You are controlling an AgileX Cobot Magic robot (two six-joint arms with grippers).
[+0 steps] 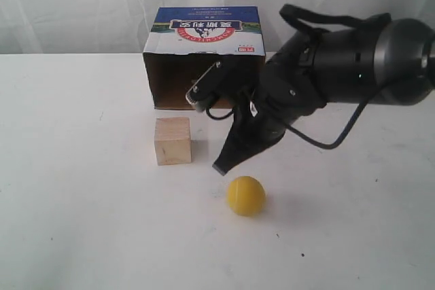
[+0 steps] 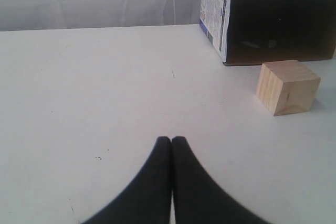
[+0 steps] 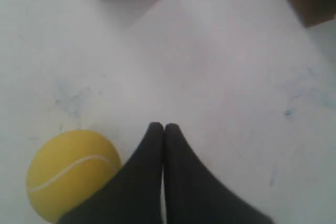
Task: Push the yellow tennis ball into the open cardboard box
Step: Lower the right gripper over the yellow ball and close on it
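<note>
The yellow tennis ball (image 1: 245,195) rests on the white table, toward the front of the exterior view; it shows too in the right wrist view as the tennis ball (image 3: 71,174). My right gripper (image 1: 221,168) is shut with nothing in it, its tip low over the table just behind and left of the ball; its closed tip (image 3: 163,127) stands beside the ball. The open cardboard box (image 1: 202,56) lies at the back with its dark mouth facing forward, also seen as the box (image 2: 273,17). My left gripper (image 2: 171,140) is shut and empty; the exterior view does not show it.
A pale wooden cube (image 1: 172,140) stands in front of the box's left part, left of the right gripper; the left wrist view shows the cube (image 2: 287,87). The right arm (image 1: 340,66) reaches across before the box mouth. The white table (image 1: 81,222) spreads all round.
</note>
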